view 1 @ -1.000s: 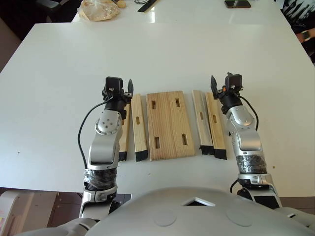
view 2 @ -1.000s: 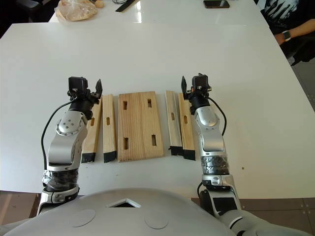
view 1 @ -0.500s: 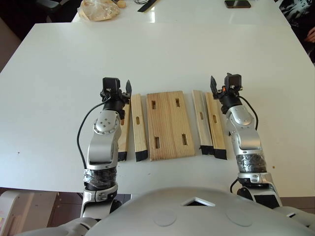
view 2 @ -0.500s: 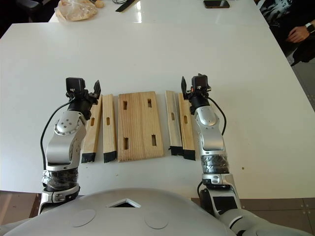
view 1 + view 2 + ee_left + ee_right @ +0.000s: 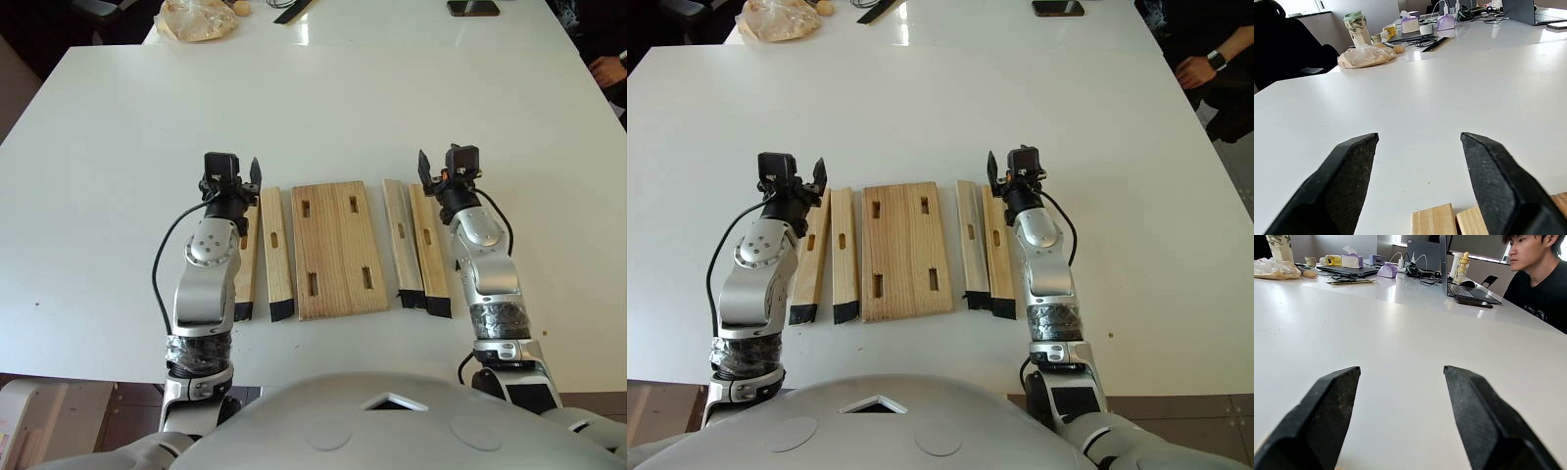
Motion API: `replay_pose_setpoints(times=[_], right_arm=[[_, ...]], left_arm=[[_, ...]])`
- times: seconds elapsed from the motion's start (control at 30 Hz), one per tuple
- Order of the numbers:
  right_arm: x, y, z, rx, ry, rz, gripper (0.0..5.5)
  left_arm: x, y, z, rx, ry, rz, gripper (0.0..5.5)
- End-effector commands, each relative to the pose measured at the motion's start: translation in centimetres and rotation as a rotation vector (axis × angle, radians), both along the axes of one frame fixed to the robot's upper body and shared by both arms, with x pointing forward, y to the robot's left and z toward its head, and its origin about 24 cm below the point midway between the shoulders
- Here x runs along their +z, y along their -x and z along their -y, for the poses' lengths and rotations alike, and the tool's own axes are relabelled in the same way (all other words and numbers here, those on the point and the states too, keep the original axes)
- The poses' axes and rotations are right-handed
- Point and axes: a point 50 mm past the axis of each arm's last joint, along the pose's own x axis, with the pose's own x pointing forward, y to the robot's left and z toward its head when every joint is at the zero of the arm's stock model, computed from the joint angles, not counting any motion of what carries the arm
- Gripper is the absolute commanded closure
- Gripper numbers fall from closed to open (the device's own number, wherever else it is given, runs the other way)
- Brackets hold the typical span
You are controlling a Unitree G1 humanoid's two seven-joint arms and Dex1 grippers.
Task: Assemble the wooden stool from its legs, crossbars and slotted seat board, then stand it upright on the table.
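Stool parts laid flat on the white table (image 5: 118, 147), with both arms resting over them.

The left gripper (image 5: 243, 176) hung over the far ends of the left pair of legs, its black fingers (image 5: 1347, 176) spread apart and holding nothing. The pale end grain of two legs showed just beneath and between the fingers in the left wrist view. The outer left leg (image 5: 247, 269) lay partly under the left forearm. The inner left leg (image 5: 276, 253) lay just inboard of the gripper.

The right gripper (image 5: 441, 174) sat at the far ends of the right pair, likewise released, with bare tabletop between its fingers (image 5: 1332, 406). The inner right leg (image 5: 402, 245) and outer right leg (image 5: 429, 250) touched side by side, running back from the gripper toward the robot.

The slotted seat board (image 5: 338, 250) lay flat between the two grippers, closer to the robot than either set of fingertips, four slots facing up.

Compared with one second earlier, the left gripper had shifted slightly outward, away from the seat board, and had held there for the last half second. The right gripper and all five wooden parts were unmoved.

A crumpled plastic bag (image 5: 1364, 55) lay well beyond the left gripper.
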Motion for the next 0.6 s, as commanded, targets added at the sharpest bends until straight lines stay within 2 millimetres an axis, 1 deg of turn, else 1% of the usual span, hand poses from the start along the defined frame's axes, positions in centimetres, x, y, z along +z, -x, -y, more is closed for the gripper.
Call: replay_pose_setpoints(times=[0.03, 0.6], right_arm=[[0.29, -0.33, 0.47, -0.006, 0.024, 0.009, 2.35], [0.1, -0.21, 0.3, 0.004, 0.027, 0.002, 2.35]], left_arm=[[0.03, -0.14, 0.1, 0.001, -0.004, 0.002, 2.37], [-0.3, -0.11, 0.16, 0.006, 0.028, -0.029, 2.37]])
